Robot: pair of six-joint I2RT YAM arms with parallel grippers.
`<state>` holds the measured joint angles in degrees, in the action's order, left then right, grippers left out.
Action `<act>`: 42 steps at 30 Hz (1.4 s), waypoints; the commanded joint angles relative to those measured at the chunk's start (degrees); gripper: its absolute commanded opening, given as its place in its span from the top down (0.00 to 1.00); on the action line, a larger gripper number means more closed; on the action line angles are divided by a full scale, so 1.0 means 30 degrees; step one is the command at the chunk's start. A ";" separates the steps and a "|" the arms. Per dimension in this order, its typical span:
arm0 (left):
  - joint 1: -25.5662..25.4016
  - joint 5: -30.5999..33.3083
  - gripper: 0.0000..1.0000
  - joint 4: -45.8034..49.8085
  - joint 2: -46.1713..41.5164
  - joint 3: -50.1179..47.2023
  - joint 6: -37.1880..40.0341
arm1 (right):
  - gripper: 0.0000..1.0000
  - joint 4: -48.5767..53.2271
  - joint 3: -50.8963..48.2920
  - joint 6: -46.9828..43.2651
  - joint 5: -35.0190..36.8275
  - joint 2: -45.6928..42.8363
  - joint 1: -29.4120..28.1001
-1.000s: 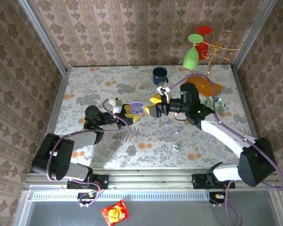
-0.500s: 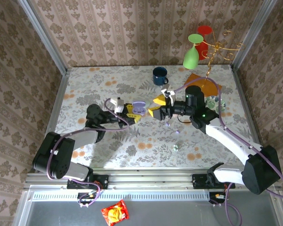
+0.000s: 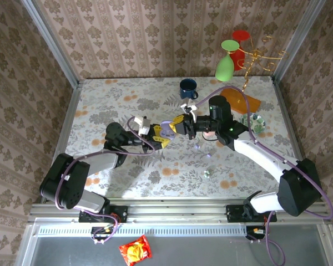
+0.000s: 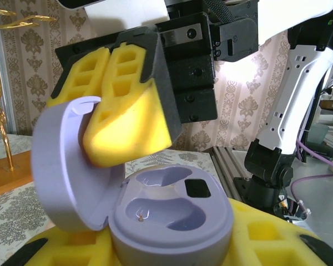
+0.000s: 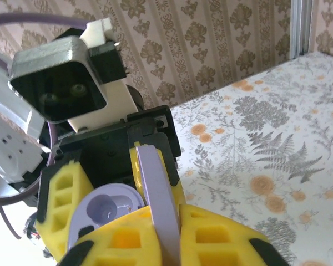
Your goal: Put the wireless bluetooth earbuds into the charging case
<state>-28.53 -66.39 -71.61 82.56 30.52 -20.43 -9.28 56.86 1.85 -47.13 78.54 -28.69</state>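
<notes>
Earbuds (image 3: 206,173) lie loose on the table (image 3: 127,172), tiny pale specks scattered just toward the arm bases and to the right of the spot where the two grippers meet. They are too small to tell which way their long axes run.

Above them the left gripper (image 3: 160,135) is clamped on the body of the lilac case (image 4: 172,213), its yellow fingers hugging both sides. The lid (image 4: 61,166) stands open, and both sockets (image 4: 166,208) face up, empty. The right gripper (image 3: 176,125) is clenched on that lid – the right wrist view shows it edge-on, squeezed between the two yellow fingers.

So neither gripper is free. The buds sit on the right arm's side, nearer its fingers than the left's, and lower than the raised case. Judging from this, the right gripper has to let go of the lid, dip down and back toward the nearest bud, and carry it up and leftward to a socket – while the left keeps the case level.
</notes>
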 commanded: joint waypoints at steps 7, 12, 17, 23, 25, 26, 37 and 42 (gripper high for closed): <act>-0.0041 0.0157 0.52 -0.0635 0.0252 0.0730 -0.0306 | 1.00 0.0367 0.0193 -0.1514 0.1067 -0.0915 -0.0570; 0.0078 0.0625 0.35 -0.0619 0.0251 0.0585 -0.0408 | 1.00 -0.0832 -0.0529 -0.1727 0.3167 -0.1678 -0.0688; 0.0107 0.1070 0.29 -0.0621 0.0321 0.0616 -0.0722 | 1.00 -0.1381 -0.0950 -0.2002 0.4070 -0.2253 -0.0867; -0.0032 0.1004 0.30 -0.0635 0.0281 0.0775 -0.0959 | 1.00 -0.1232 -0.1112 -0.2334 0.4733 -0.2422 -0.1068; -0.0097 0.0984 0.31 -0.0647 0.0309 0.0841 -0.1158 | 1.00 -0.1185 -0.1137 -0.2514 0.4851 -0.2401 -0.1187; -0.0127 0.1007 0.31 -0.0650 0.0282 0.0841 -0.1212 | 1.00 -0.1136 -0.1115 -0.2625 0.4846 -0.2372 -0.1244; -0.0157 0.0993 0.42 -0.0639 0.0281 0.0899 -0.1390 | 1.00 -0.0892 -0.1002 -0.2898 0.4890 -0.1975 -0.1337; -0.0215 0.0977 0.41 -0.0650 0.0340 0.0900 -0.1371 | 1.00 -0.0831 -0.1048 -0.2853 0.5161 -0.1785 -0.1365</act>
<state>-28.86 -63.20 -72.10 83.18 31.66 -23.59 -11.18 54.13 -5.87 -32.93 72.90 -32.34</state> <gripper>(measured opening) 0.584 0.079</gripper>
